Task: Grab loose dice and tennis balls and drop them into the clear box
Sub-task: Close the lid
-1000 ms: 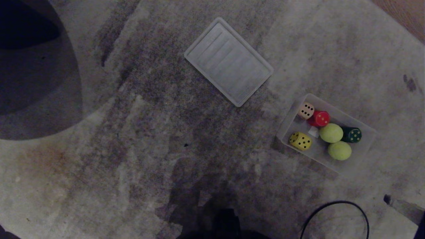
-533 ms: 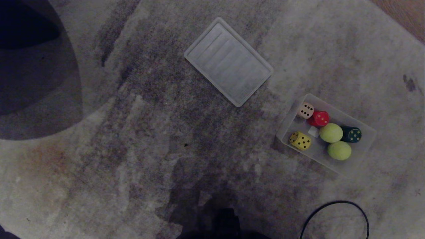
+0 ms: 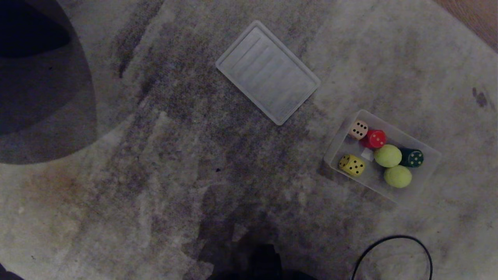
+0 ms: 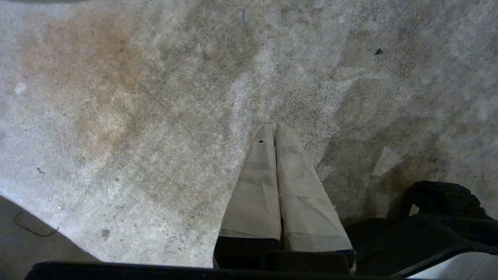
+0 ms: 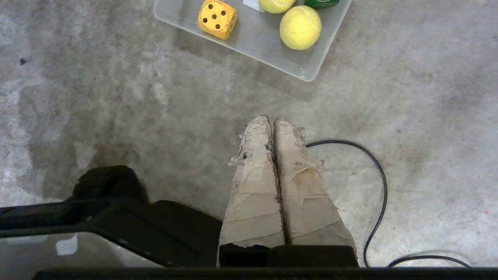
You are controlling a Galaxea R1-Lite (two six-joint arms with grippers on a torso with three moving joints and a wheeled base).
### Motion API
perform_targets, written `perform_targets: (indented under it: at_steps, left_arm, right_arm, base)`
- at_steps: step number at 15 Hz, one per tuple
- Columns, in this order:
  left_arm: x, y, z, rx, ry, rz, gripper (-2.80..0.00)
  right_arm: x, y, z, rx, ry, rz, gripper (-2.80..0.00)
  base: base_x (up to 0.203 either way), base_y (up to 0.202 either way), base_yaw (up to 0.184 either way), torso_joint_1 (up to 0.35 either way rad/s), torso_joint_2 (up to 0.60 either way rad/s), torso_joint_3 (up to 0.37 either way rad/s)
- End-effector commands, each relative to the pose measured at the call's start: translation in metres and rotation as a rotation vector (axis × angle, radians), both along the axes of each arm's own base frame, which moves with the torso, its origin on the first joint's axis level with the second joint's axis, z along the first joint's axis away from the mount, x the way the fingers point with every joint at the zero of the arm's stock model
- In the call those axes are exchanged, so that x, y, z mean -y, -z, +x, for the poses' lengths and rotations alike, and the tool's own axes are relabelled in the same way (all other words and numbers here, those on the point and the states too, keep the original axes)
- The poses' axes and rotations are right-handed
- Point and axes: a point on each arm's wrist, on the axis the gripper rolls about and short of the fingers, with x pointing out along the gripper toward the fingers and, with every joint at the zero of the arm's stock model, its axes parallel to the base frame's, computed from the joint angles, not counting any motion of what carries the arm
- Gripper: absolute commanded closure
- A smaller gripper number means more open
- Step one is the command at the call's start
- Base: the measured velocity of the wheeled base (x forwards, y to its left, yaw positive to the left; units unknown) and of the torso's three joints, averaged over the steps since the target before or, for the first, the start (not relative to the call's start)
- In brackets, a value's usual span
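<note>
Resting in the clear box (image 3: 426, 177), the dice (image 3: 351, 165) and tennis balls (image 3: 397, 176) look collected, so both grippers (image 5: 272, 121) hang closed and empty.

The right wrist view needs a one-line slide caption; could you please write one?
Shut, empty right gripper above the grey floor, with yellow die and tennis ball in the clear box.

The carpet (image 3: 163, 163) lies open between the lid (image 3: 267, 72) and the box (image 3: 426, 169). A black cable (image 3: 393, 238) loops just beside the box's near side. Inside, dice (image 3: 351, 165) and balls (image 3: 397, 176) crowd the middle; its near corner is bare.
</note>
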Motion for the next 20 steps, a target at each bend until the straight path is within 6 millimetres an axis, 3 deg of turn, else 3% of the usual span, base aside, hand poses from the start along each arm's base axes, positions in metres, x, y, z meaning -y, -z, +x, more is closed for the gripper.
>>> perform_targets:
  at_steps: [1, 20]
  left_arm:
    - [0.0, 0.0004, 0.0002, -0.003, 0.0, 0.0, 0.0]
    - [0.0, 0.0006, 0.0002, -0.004, 0.0, 0.006, 0.0]
  right_arm:
    - [0.0, 0.001, 0.0, 0.002, 0.0, -0.002, 0.0]
    - [-0.0004, 0.0074, 0.0028, 0.004, -0.016, -0.119, 0.0]
  base:
    - [0.0, 0.0, 0.0, 0.0, 0.0, 0.0]
    - [0.0, 0.0, 0.0, 0.0, 0.0, 0.002]
